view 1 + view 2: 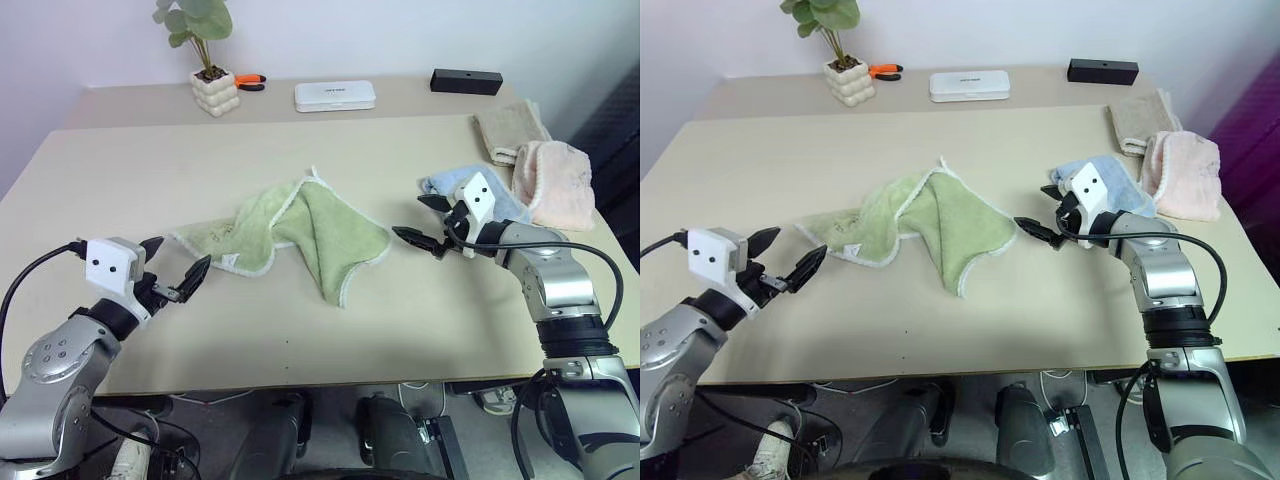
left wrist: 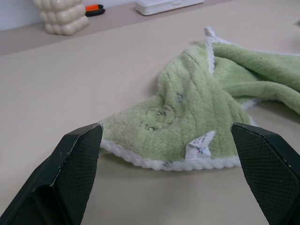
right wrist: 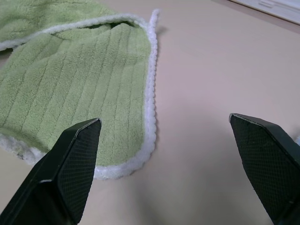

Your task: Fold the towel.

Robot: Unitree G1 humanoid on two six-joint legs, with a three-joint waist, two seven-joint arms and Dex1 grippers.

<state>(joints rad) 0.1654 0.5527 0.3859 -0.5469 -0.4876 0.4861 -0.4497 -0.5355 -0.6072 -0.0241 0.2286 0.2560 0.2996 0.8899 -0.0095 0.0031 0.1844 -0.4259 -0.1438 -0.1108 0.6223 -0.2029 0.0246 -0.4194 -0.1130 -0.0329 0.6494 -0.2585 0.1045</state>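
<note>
Your towel (image 1: 290,235) lies crumpled mid-table (image 1: 120,180), well clear of every edge. Both the left gripper (image 1: 175,270) and right gripper (image 1: 425,222) gape empty, flanking it over bare tabletop.

potted plant (image 1: 205,60), white box (image 1: 335,95), pliers (image 1: 250,81)
</note>
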